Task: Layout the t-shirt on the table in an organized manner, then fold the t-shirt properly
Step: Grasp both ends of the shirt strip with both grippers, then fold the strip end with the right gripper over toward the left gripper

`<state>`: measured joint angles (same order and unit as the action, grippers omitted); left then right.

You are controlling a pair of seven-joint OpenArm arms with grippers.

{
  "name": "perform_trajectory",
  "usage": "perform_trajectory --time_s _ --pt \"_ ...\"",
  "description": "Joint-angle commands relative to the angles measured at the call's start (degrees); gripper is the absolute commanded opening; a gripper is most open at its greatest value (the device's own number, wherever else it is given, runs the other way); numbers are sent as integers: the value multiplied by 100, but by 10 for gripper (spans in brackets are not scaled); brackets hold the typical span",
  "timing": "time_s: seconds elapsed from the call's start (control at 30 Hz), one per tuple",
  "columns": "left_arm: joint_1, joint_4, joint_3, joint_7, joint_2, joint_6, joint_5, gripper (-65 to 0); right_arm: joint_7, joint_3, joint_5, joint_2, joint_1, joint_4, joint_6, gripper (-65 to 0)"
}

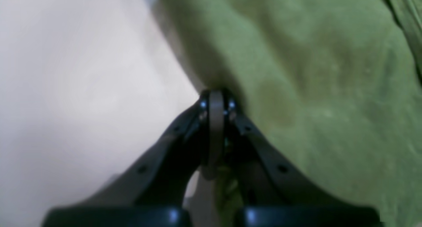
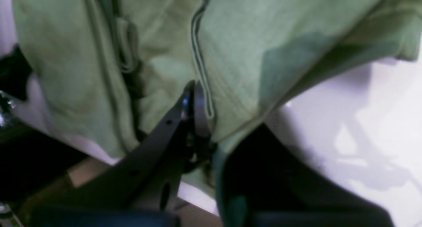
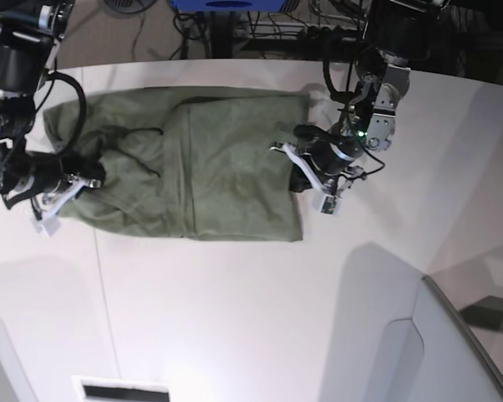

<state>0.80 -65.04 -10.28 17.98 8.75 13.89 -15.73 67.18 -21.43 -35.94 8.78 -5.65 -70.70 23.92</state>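
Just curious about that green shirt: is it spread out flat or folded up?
Neither fully: the t-shirt lies on the table, flat toward one end, bunched and wrinkled toward the other.

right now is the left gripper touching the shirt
Touching. The left wrist view shows the left gripper shut with the shirt edge pinched at its tips; green cloth also shows between the fingers lower down.
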Motion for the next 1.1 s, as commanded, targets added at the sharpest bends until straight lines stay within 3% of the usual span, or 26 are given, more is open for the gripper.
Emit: perform_trajectory --time_s 0.0,0.1,0.33,0.8,0.93,1.07 --pt "13 29 -31 369 -18 22 100 -650 38 64 -111 50 -108 -223 -85 -650" --pt "4 29 -31 369 -45 22 109 -650 153 556 -111 -56 -108 -671 -392 -650" --pt "-75 38 -40 378 -36 22 109 -650 126 1629 -129 -434 -46 -1409 -1544 -650" --pt "-84 38 -40 387 -36 22 109 -650 153 2341 -120 -1190 -195 -1409 -1667 -650" --pt "-84 38 -40 387 -36 22 109 -650 82 2517 -120 -1304 -195 -1392 -2142 -650" --pt "-75 -24 -40 387 -36 22 109 -650 -313 2684 -120 -1348 -195 -1251 -2265 -650"
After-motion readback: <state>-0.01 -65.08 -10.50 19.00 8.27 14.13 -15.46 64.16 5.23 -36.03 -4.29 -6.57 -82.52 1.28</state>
